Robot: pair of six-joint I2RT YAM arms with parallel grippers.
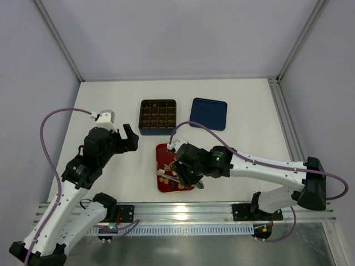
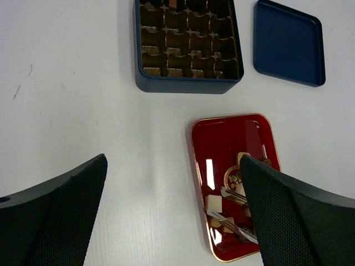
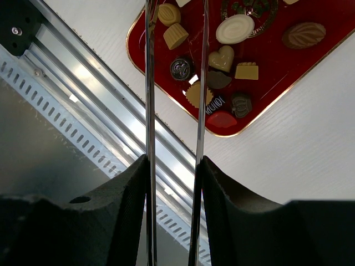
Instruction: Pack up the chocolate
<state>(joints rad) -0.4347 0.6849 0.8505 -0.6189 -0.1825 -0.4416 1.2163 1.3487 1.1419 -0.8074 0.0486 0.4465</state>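
Observation:
The chocolate [image 3: 234, 29] lies as several small cream, tan and dark pieces at the near end of a red tray [image 1: 162, 152]. My right gripper [image 1: 180, 172] hangs over that end, shut on a pair of metal tongs [image 3: 199, 83]. The two blades stand apart and run past several pieces; their tips leave the top of the right wrist view. Several pieces show between the blades. My left gripper [image 1: 128, 138] is open and holds nothing, above bare table left of the tray [image 2: 227, 138]. The left wrist view shows the tongs [image 2: 236, 195] over the chocolate [image 2: 213, 203].
A dark blue box [image 1: 158, 116] with a brown grid insert stands behind the tray, its cells looking unfilled but for a reddish-brown piece in a far one. Its blue lid [image 1: 208, 113] lies flat to the right. An aluminium rail [image 3: 83, 83] runs along the table's near edge, close to the tray's corner.

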